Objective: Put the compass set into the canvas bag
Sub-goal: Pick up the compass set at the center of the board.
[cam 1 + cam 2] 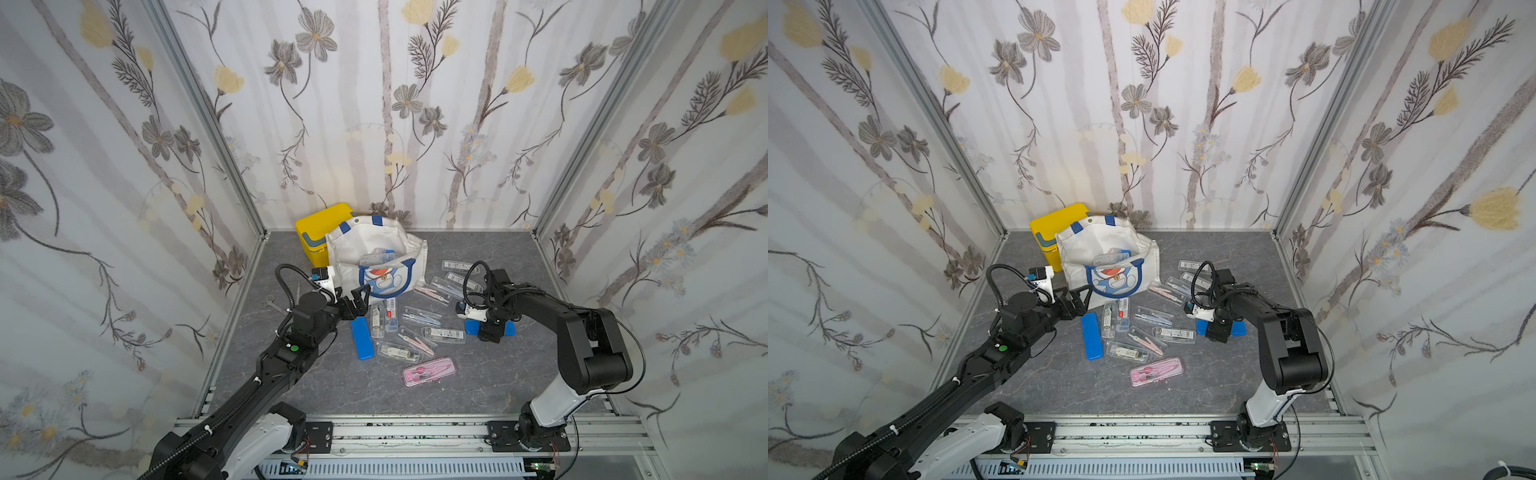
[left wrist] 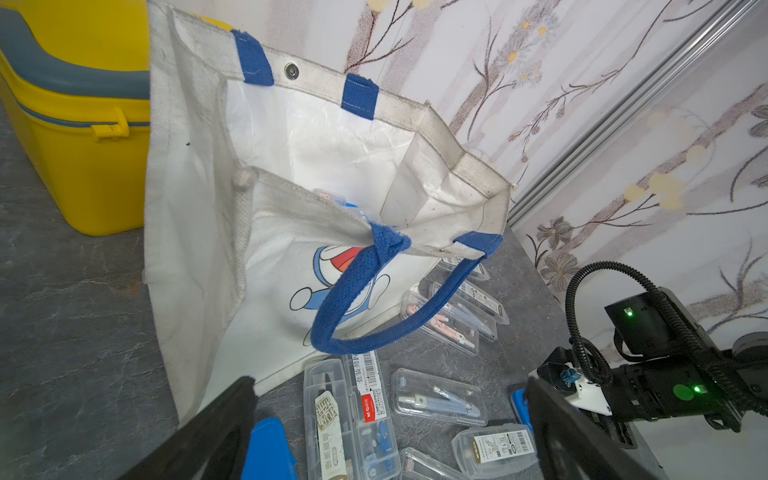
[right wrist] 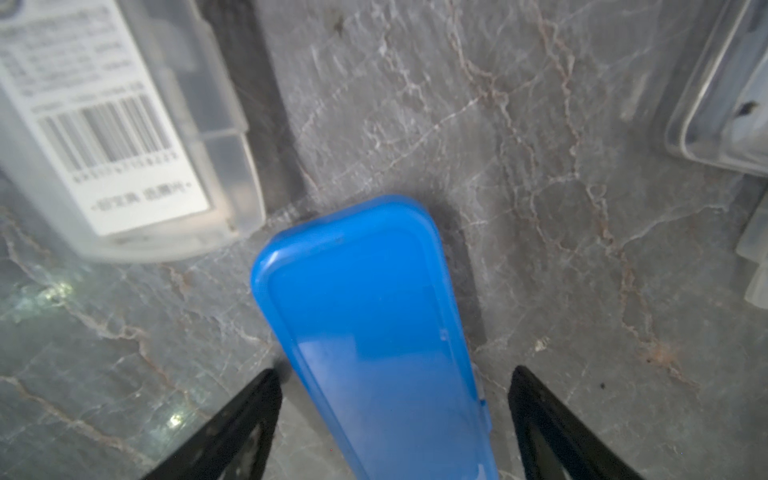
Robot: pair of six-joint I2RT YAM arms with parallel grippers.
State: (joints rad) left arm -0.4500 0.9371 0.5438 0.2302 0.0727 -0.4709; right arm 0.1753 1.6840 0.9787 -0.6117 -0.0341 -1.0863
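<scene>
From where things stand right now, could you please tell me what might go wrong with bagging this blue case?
1. The right hand straddles the blue case, fingers apart; closing could nudge the clear case lying close by.
2. The canvas bag's front rim sags and the left hand, open, steadies nothing; the case could catch there or tip the bag.

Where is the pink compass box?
In both top views the pink compass box lies flat on the grey table, near the middle, closest to the camera of all the cases, just in front of a clear case.
</scene>
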